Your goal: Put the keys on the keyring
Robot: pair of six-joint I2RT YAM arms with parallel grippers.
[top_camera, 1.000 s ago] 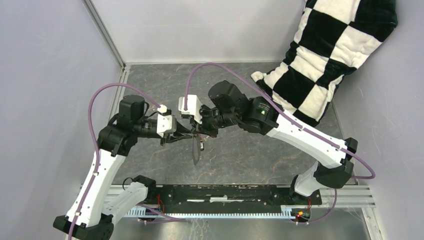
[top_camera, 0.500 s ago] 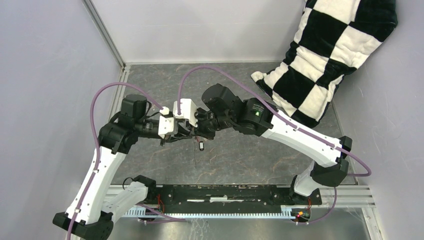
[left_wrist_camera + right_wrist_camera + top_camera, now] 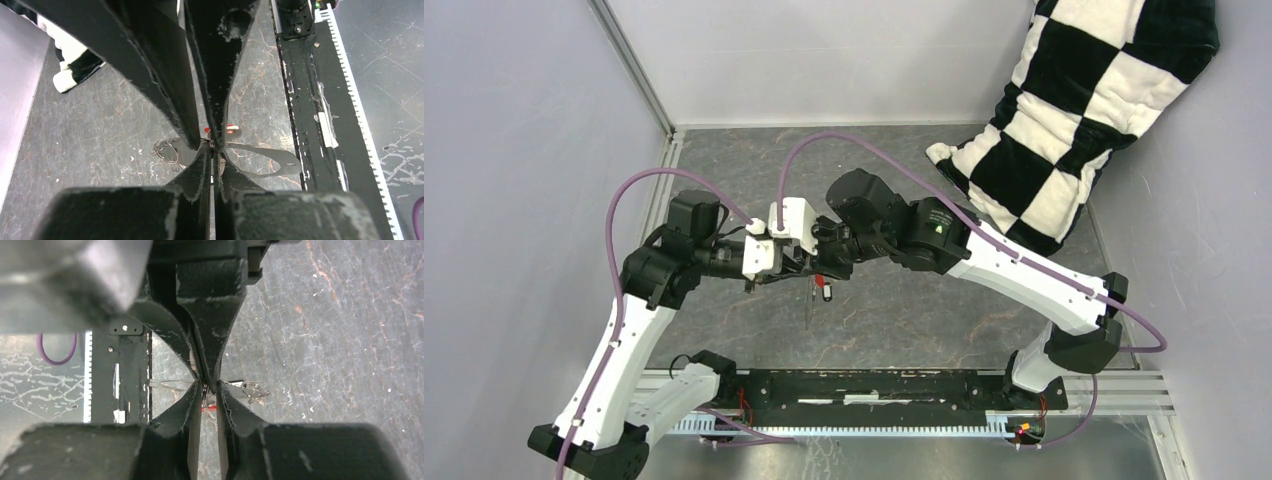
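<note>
My two grippers meet tip to tip above the middle of the table. My left gripper [image 3: 799,272] [image 3: 212,149] is shut on the wire of the keyring [image 3: 809,308], a thin grey hoop that hangs below, edge-on in the top view. The hoop shows as an oval in the left wrist view [image 3: 260,156], with small wire loops [image 3: 167,150] on its other side. My right gripper [image 3: 816,265] [image 3: 209,387] is letting go of the same wire, jaws almost closed. The red key [image 3: 819,281] [image 3: 231,128] [image 3: 210,409] and the black key [image 3: 827,293] dangle just under the tips.
A black-and-white checkered pillow [image 3: 1074,110] leans in the back right corner. A black rail [image 3: 874,385] with a toothed strip runs along the near edge. Grey walls close in the left, back and right sides.
My right gripper has moved slightly left, closer against my left gripper. The hanging keyring has turned from a broad shape to a thin edge-on line, and the keys have shifted slightly up and left.
</note>
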